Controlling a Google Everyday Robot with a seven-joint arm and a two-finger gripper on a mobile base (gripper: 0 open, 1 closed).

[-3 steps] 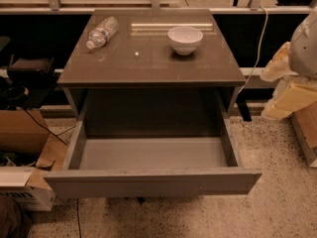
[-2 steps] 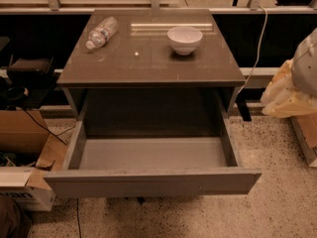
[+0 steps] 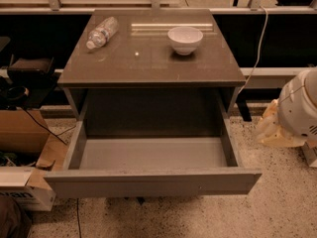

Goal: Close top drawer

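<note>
Only your arm (image 3: pixel 301 107) had shifted, sinking lower along the right edge of the frame, while the top drawer (image 3: pixel 153 181) stayed pulled fully out at bottom centre. Your gripper (image 3: pixel 270 129) hung at mid-right, well apart from the drawer front, and it was shut and holding nothing. By my judgement none of the closing was done and the whole push remained.

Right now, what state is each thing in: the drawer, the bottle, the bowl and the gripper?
top drawer: open, pulled far out, nothing inside.
water bottle: lying on its side on the cabinet top.
bowl: upright on the cabinet top.
gripper: low at the right, beside the top drawer, apart from it.
</note>
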